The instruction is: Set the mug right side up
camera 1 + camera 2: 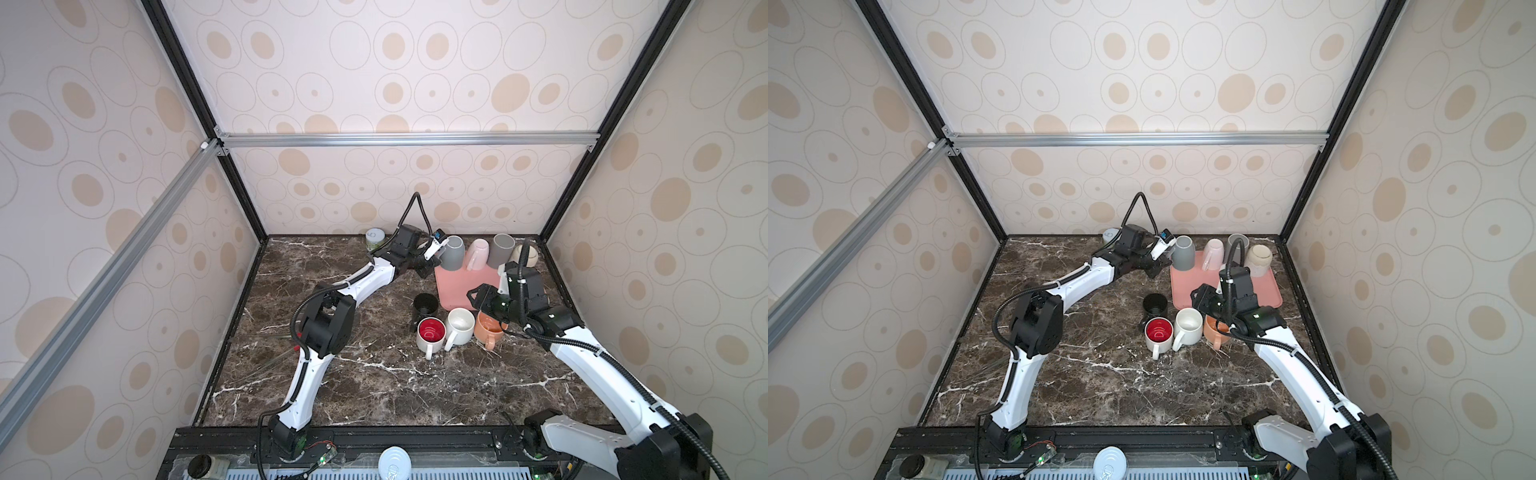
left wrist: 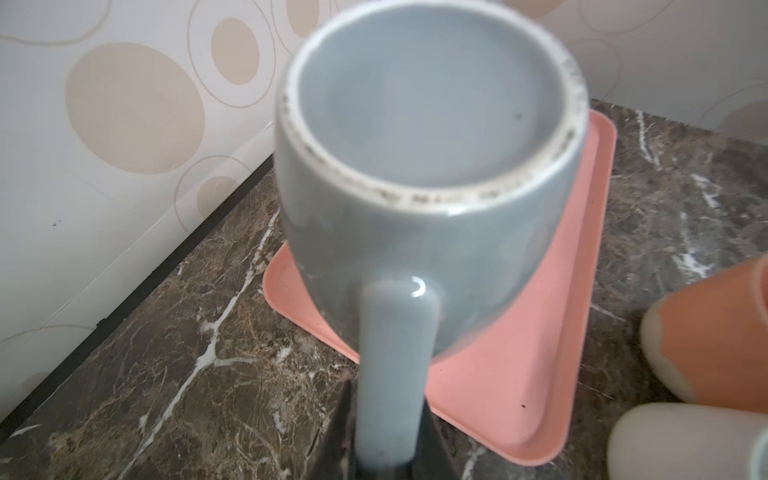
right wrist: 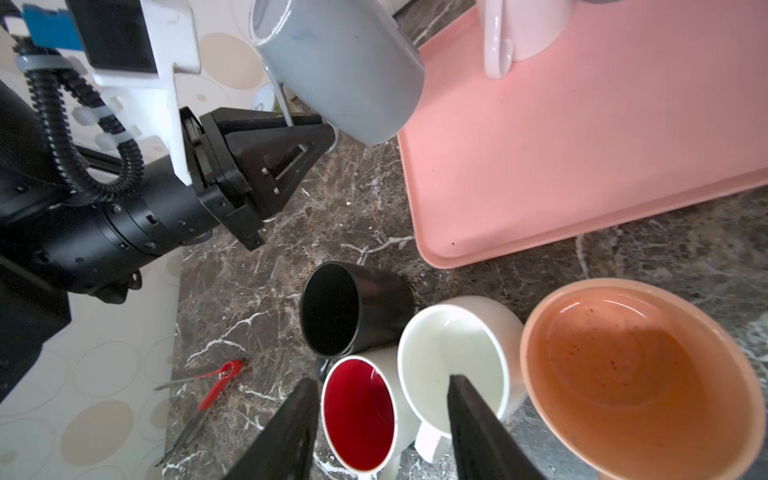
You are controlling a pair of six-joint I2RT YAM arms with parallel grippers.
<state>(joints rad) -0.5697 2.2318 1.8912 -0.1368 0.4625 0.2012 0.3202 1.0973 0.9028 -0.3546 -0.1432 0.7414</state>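
Note:
A grey mug (image 1: pixel 452 252) (image 1: pixel 1183 252) is upside down and tilted over the far-left corner of the pink tray (image 1: pixel 461 291) (image 1: pixel 1262 286). In the left wrist view its base (image 2: pixel 428 124) faces the camera and its handle runs down between the jaws. My left gripper (image 1: pixel 431 262) (image 1: pixel 1159 266) (image 2: pixel 388 415) is shut on that handle. The right wrist view shows the grey mug (image 3: pixel 340 70) and the left gripper (image 3: pixel 328 129) from the side. Whether the mug's rim touches the tray (image 3: pixel 540 145) I cannot tell. My right gripper (image 1: pixel 478 297) (image 3: pixel 382 386) stands open above the upright mugs, holding nothing.
On the tray's far side stand a pink mug (image 1: pixel 478 253), a second grey mug (image 1: pixel 500 249) and a beige mug (image 1: pixel 525 255), all upside down. In front of the tray stand upright black (image 1: pixel 424 304), red-lined (image 1: pixel 431 332), white (image 1: pixel 460 324) and orange (image 1: pixel 490 330) mugs. A red-handled tool (image 3: pixel 216 382) lies left of them.

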